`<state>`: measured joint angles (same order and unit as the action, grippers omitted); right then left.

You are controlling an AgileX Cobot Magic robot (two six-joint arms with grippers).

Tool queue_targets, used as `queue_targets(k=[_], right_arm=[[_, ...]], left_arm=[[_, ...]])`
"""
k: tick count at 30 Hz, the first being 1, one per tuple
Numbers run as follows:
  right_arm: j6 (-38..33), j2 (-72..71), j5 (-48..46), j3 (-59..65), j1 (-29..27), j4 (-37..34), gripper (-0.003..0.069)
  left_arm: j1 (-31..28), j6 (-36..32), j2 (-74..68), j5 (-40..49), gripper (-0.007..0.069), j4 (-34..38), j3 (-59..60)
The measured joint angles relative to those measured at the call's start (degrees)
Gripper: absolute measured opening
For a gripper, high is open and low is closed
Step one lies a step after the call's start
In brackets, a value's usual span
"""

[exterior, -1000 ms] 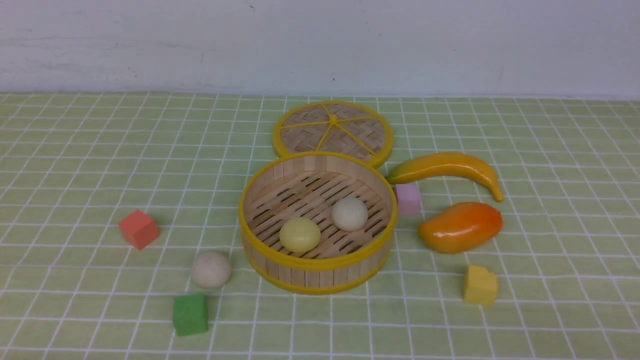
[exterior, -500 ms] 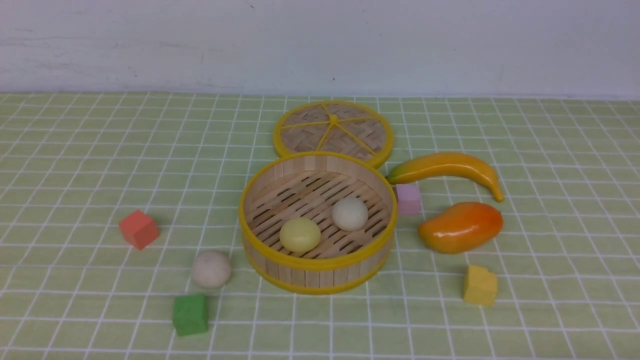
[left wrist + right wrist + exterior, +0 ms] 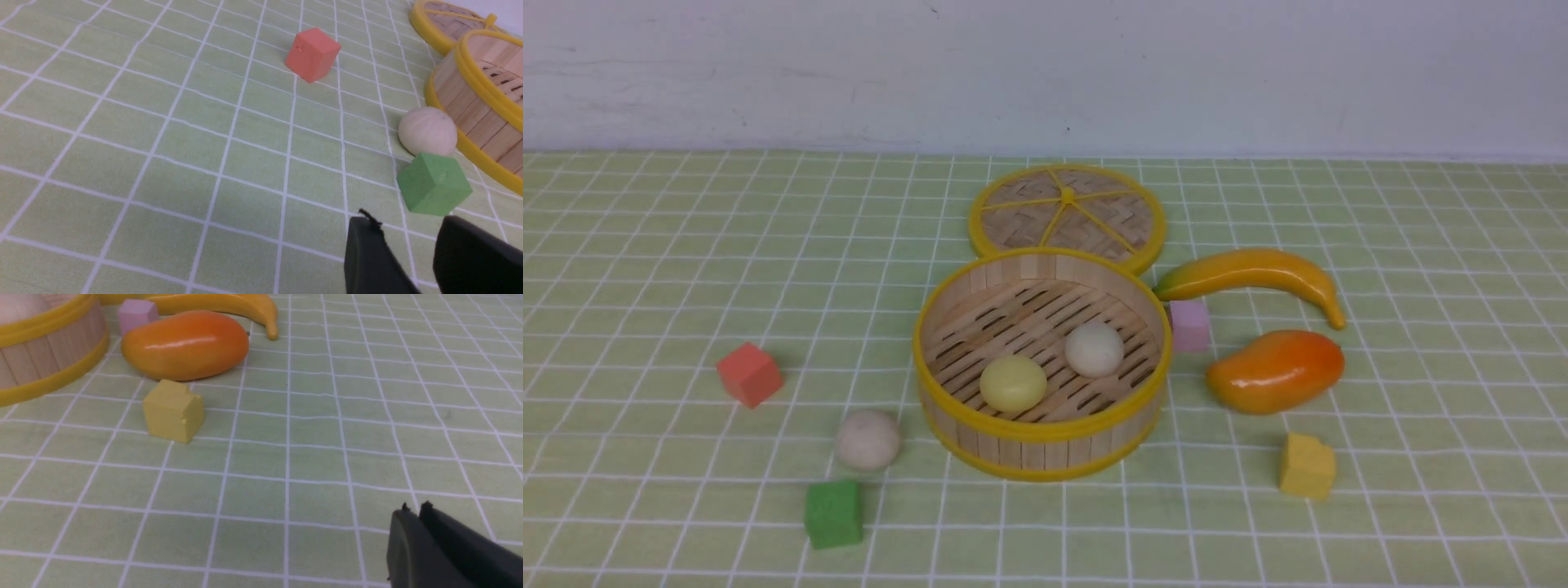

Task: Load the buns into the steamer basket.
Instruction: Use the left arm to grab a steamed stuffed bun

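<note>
Deep round bamboo steamer basket (image 3: 1029, 451) holds pale yellow round bun (image 3: 1013, 382) and off-white round bun (image 3: 1094, 349). Beige round bun (image 3: 868, 439) lies on green-checked counter (image 3: 645, 286), at basket's 8 o'clock. Empty left tool (image 3: 408, 223) released; right tool (image 3: 416, 508) clenched on nothing.

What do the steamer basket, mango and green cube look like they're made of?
Steamer basket: pale bamboo or wood strips, matte, with visible grain and slats. Its yellow rims look like plastic.
Mango: likely plastic, glossy, with sharp highlights.
Green cube: probably foam, matte, with slightly pitted faces and soft edges.
</note>
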<state>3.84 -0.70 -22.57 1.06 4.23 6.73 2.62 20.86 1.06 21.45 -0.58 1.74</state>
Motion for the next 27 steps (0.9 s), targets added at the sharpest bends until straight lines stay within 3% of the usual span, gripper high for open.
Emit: queue_targets(k=[27], right_arm=[[0.0,0.0,-0.05,0.0,0.23,0.01,0.0057]], left_arm=[[0.0,0.0,0.0,0.0,0.0238,0.0,0.0]])
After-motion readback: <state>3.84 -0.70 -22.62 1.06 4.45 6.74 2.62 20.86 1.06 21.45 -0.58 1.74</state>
